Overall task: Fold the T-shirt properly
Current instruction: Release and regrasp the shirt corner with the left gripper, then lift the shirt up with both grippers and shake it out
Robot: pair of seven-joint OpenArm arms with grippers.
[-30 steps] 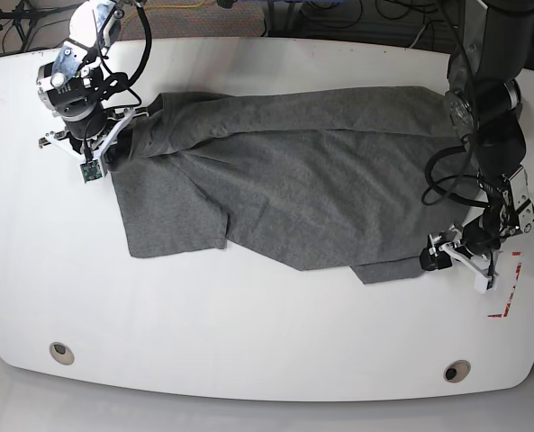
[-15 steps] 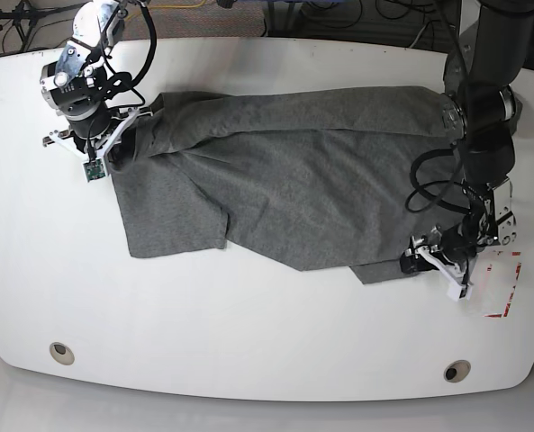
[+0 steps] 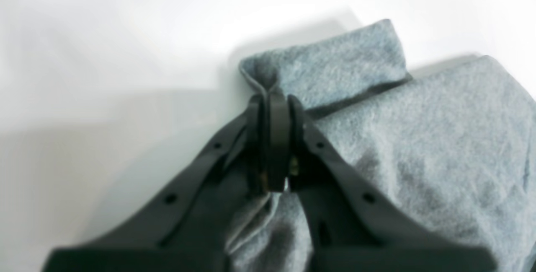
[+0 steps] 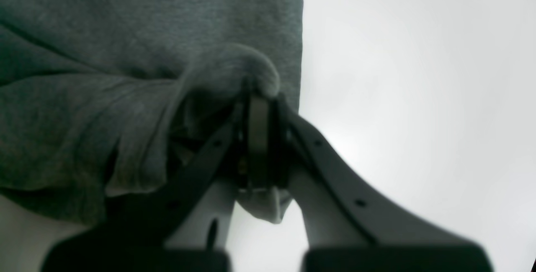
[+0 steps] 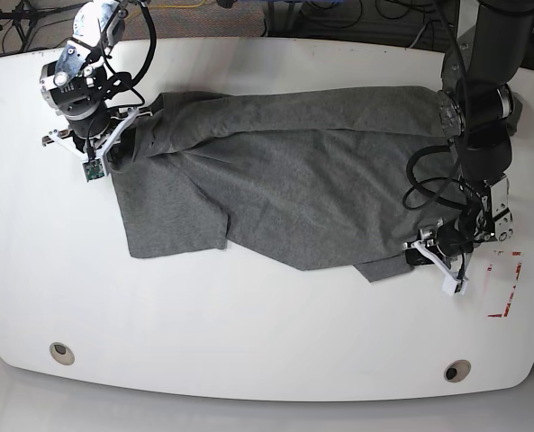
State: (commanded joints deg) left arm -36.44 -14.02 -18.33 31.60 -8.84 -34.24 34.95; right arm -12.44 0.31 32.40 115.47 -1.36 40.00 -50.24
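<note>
The dark grey T-shirt (image 5: pixel 294 180) lies spread across the white table (image 5: pixel 248 333), rumpled, with one sleeve lying at the lower left. My right gripper (image 5: pixel 113 148) is at the shirt's upper left edge, shut on a bunched fold of cloth (image 4: pixel 251 68); its tips (image 4: pixel 257 98) are pressed together. My left gripper (image 5: pixel 424 256) is at the shirt's lower right corner, shut on a small folded-up flap of the hem (image 3: pixel 326 71); its fingertips (image 3: pixel 272 104) meet on the cloth just above the table.
Red tape marks (image 5: pixel 508 290) lie on the table right of my left gripper. Two round holes (image 5: pixel 61 353) (image 5: pixel 457 371) sit near the front edge. Cables and stands crowd the floor beyond the far edge (image 5: pixel 339 18).
My left gripper has moved left and slightly up, drawing the shirt's lower right corner inward with it. My right gripper has stayed in place, still holding the cloth.
</note>
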